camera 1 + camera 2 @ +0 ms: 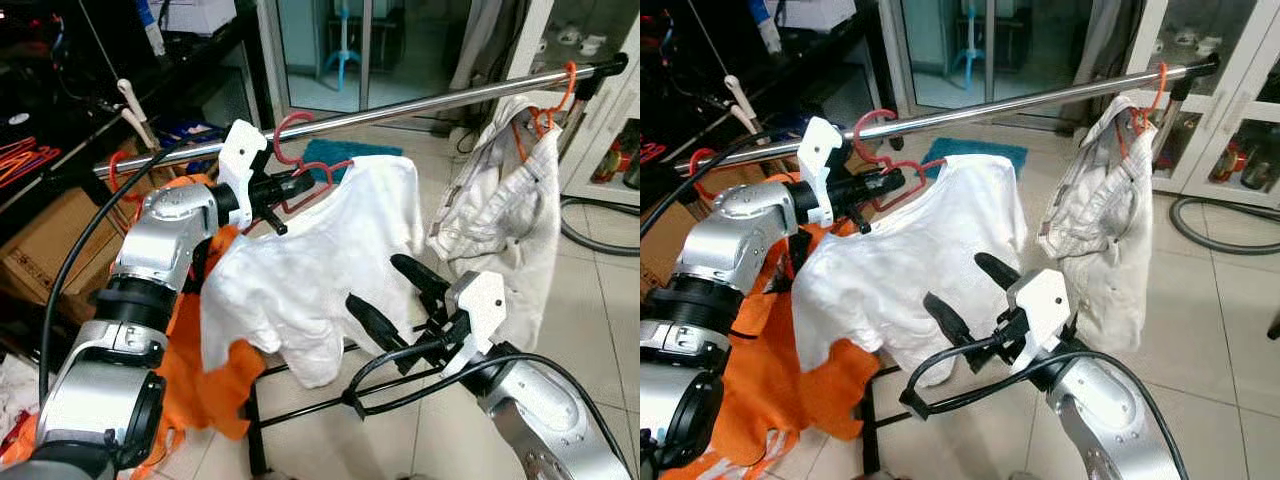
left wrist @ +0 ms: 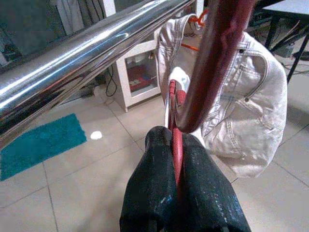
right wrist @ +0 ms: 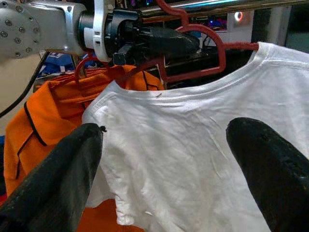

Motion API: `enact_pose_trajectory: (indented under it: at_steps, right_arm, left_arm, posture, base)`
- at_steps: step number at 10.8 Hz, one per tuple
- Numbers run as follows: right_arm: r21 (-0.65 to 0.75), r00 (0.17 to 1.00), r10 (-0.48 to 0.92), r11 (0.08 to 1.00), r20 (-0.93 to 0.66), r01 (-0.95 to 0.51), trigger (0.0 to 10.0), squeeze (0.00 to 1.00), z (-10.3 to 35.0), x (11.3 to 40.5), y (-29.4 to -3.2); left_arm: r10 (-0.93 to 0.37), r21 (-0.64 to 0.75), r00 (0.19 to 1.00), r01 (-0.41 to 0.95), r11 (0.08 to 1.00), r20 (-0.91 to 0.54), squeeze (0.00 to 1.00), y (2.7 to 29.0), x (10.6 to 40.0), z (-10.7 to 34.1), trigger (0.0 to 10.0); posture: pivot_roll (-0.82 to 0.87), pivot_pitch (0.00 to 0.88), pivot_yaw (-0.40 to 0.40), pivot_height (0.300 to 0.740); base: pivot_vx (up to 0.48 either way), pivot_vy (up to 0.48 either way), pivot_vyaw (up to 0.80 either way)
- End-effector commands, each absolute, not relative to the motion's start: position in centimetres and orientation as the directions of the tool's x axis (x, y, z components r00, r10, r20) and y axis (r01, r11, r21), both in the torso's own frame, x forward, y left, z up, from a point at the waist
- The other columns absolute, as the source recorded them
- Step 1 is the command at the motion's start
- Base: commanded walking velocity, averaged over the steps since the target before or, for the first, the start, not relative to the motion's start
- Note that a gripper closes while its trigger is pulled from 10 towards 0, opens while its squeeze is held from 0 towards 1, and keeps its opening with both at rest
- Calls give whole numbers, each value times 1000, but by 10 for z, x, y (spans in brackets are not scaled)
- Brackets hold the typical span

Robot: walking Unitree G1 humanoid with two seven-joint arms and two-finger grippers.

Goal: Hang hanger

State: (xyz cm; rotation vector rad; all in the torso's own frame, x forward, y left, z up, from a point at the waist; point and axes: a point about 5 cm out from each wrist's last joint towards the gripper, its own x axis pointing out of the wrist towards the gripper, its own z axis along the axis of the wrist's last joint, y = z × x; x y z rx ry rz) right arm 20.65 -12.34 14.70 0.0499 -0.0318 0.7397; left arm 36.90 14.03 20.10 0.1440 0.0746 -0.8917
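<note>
A red hanger carries a white T-shirt. My left gripper is shut on the hanger's neck, just under its hook. The hook is up against the chrome rail; whether it rests on the rail I cannot tell. In the left wrist view the black fingers pinch the red wire with the rail close beside. My right gripper is open, low in front of the shirt's lower part, touching nothing. From its wrist the shirt spans between its fingers.
A white denim garment hangs on an orange hanger at the rail's right end. An orange garment hangs at the left, behind my left arm. A cardboard box and cluttered desk stand left; a white cabinet and hose right.
</note>
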Motion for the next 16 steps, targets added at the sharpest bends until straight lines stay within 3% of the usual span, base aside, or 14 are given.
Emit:
enact_pose_trajectory:
  at_steps: [1,3,5,7,8,9,11,16]
  right_arm:
    - [18,729,682,729,58,-684,10000,0,149,208,-124]
    - [18,744,666,744,56,-668,10000,0,148,209,-126]
    - [13,780,624,780,53,-625,10000,0,145,213,-129]
    - [-16,902,428,903,-59,-430,10000,0,124,223,-147]
    - [3,927,369,929,-67,-369,10000,0,119,220,-152]
    - [15,956,276,961,-98,-276,10000,0,112,217,-157]
    - [-24,966,212,976,-147,-217,10000,0,104,217,-153]
    - [-63,973,142,986,-181,-155,10000,0,100,223,-157]
  left_arm:
    - [-785,138,609,792,594,-115,0,136,364,205,0]
    - [-851,127,524,848,515,-40,0,120,350,211,0]
    - [-864,154,498,850,503,75,0,113,339,229,0]
    - [-747,136,664,738,661,27,0,120,320,209,0]
    - [-647,53,762,646,762,12,0,120,305,182,0]
    - [-542,27,841,541,840,9,0,118,292,160,10000]
    - [-347,83,935,352,932,-69,0,134,283,137,10000]
    - [-317,112,946,322,940,-64,0,130,272,138,10000]
  posture:
    - [-57,34,118,740]
    - [-50,32,116,740]
    - [-39,23,124,740]
    - [-41,5,142,740]
    - [-40,5,133,740]
    - [-45,2,115,740]
    - [-52,5,105,740]
    - [-51,11,81,740]
  base:
    - [0,0,0]
    - [0,0,0]
    - [0,0,0]
    - [0,0,0]
    - [0,0,0]
    - [0,0,0]
    - [0,0,0]
    - [0,0,0]
